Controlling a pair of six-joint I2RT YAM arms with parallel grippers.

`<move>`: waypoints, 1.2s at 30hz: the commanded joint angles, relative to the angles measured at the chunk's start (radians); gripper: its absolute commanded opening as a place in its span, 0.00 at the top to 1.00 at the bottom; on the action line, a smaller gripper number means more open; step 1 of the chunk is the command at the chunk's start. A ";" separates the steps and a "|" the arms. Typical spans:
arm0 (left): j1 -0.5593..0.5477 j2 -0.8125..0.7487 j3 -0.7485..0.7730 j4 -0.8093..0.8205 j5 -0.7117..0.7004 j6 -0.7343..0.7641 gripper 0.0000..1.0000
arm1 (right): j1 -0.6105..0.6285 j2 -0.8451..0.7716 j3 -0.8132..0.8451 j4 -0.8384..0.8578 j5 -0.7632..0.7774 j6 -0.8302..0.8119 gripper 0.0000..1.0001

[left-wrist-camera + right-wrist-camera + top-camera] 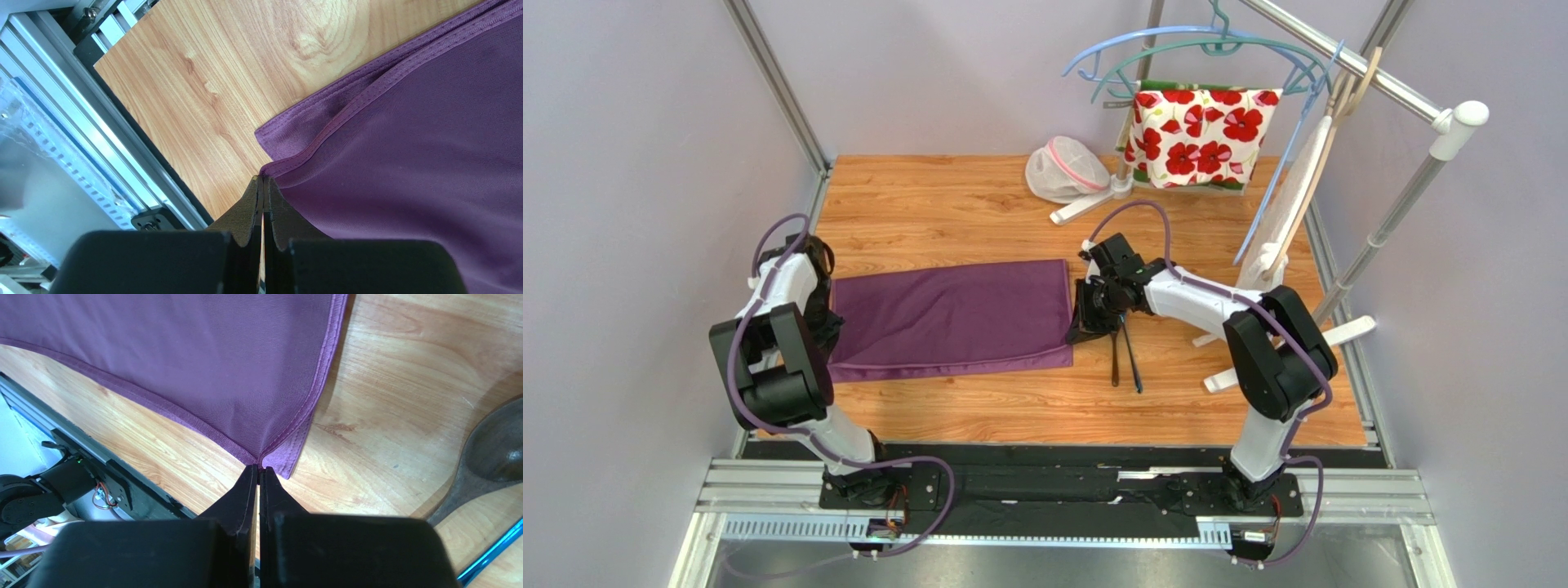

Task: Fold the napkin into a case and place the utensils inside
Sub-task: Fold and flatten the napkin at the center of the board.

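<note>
On the wood tabletop [928, 202], centre-left, you have the plum napkin [952, 321] lying flat as a wide rectangle, long axis L–R. It looks doubled over: the L wrist cam shows two hemmed layers at its left end. L gripper [263, 184]: jaws together, clamped on the hem at that left end, w/ the cloth creasing toward the tips. R gripper [258, 473]: jaws together too, pinching a corner at the napkin's right end. The fabric puckers into the tips and a small tab of hem sticks out to one side. Both pinch pts sit low over the wood; can't tell whether the tips touch it. Utensils [1124, 355]: two slim dark pcs lying side by side on bare wood just right of the napkin, beside the R gripper. R wrist cam catches the spoon [491, 450] bowl at the frame's right edge, resting on the table. Far side of the table: white mesh pouch w/ pink trim [1065, 172], plus a red-flowered cloth [1200, 132] hung on a rack under some hangers [1192, 47]. All of these are well apart from the napkin.
</note>
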 commanded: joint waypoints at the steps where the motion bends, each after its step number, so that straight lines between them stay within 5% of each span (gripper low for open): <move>1: 0.002 -0.011 0.009 -0.003 -0.003 -0.004 1.00 | 0.004 0.016 0.005 0.033 0.005 0.002 1.00; 20: 0.009 -0.196 0.029 -0.105 -0.012 -0.019 1.00 | 0.010 -0.102 0.006 -0.041 -0.015 -0.009 1.00; 36: 0.107 -0.014 -0.111 -0.019 0.061 -0.060 1.00 | 0.024 0.013 -0.044 0.024 -0.076 0.019 1.00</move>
